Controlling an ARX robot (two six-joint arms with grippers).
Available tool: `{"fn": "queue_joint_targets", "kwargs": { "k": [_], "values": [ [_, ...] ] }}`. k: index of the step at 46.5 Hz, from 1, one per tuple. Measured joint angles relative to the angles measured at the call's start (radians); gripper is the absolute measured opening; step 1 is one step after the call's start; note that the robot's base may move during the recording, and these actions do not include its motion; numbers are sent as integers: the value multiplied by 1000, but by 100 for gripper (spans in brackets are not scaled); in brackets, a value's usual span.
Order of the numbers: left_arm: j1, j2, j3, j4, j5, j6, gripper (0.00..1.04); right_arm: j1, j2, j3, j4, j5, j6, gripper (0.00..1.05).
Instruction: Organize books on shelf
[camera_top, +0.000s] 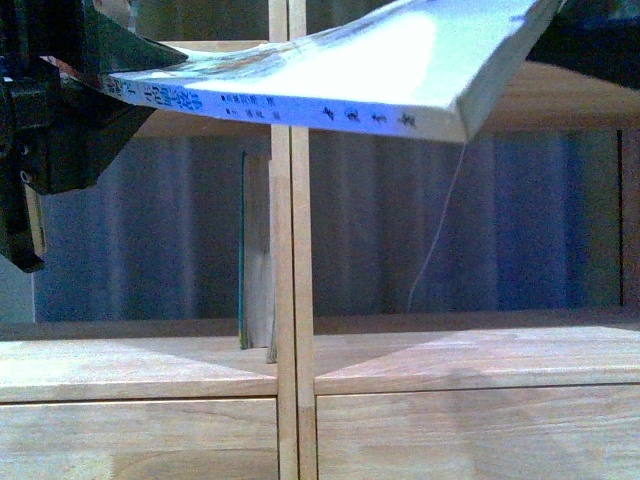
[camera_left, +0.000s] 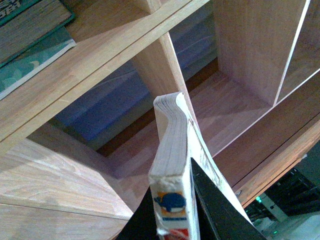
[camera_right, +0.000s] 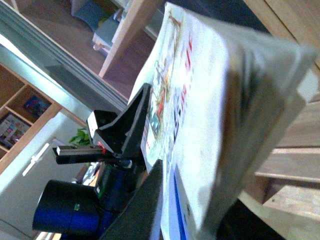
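Observation:
The pale paperback (camera_top: 330, 75) hangs flat and sagging in front of the shelf's upper part, its spine with dark characters facing the front view. My left gripper (camera_top: 90, 90) is shut on its left end. The right gripper (camera_top: 572, 30) is shut on its right end. In the left wrist view the black fingers (camera_left: 210, 200) pinch the book (camera_left: 170, 150) by the end with the whale logo. The right wrist view shows the illustrated cover (camera_right: 200, 100) clamped in my right gripper (camera_right: 185, 215). A thin teal-edged book (camera_top: 243, 250) stands upright in the light-wood shelf (camera_top: 290, 330), just left of the central divider.
A thin white string (camera_top: 440, 220) dangles behind the shelf. Drawer fronts (camera_top: 140, 440) run below the open compartments. More books (camera_left: 30, 45) lie stacked in another compartment in the left wrist view. A blue curtain shows through the open back (camera_top: 480, 220).

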Motion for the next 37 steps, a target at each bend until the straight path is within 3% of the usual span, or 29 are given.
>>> {"fn": "queue_joint_targets", "kwargs": {
  "k": [11, 19, 27, 37],
  "values": [
    [81, -32, 25, -95, 29, 64, 7, -153, 19, 9, 104, 17, -89, 64],
    [205, -76, 77, -251, 68, 243, 7, -343, 80, 34, 242, 78, -275, 98],
    [307, -150, 104, -399, 50, 538, 7, -512, 124, -19, 368, 137, -482, 98],
    [402, -179, 77, -385, 21, 939, 7, -615, 151, -118, 346, 150, -532, 98]
  ]
}}
